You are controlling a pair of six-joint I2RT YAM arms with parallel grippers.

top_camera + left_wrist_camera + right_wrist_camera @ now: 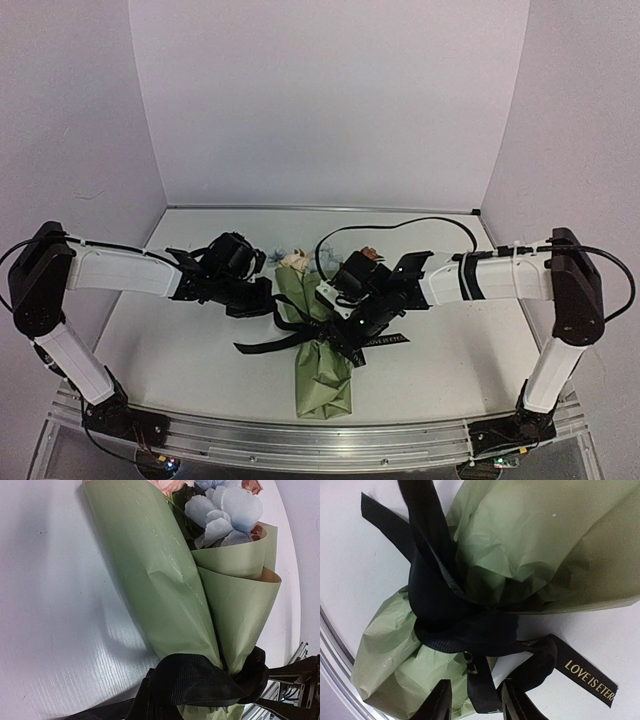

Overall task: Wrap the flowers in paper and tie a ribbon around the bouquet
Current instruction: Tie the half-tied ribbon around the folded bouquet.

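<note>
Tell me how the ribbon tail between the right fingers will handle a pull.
Likely floppy: the ribbon folds and twists limply around the paper. Probably little slip, given its ribbed weave. Pulling may crush the crinkled paper further.

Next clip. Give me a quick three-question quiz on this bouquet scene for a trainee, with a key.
1. True or false: the ribbon already goes around the bouquet.
2. What hangs between the fingers of the right gripper? A) a strand of ribbon B) a flower stem C) nothing
3. Fill in: at the cone's mouth, the green paper shows a ____ inner side.
Key: 1 true; 2 A; 3 tan.
</note>
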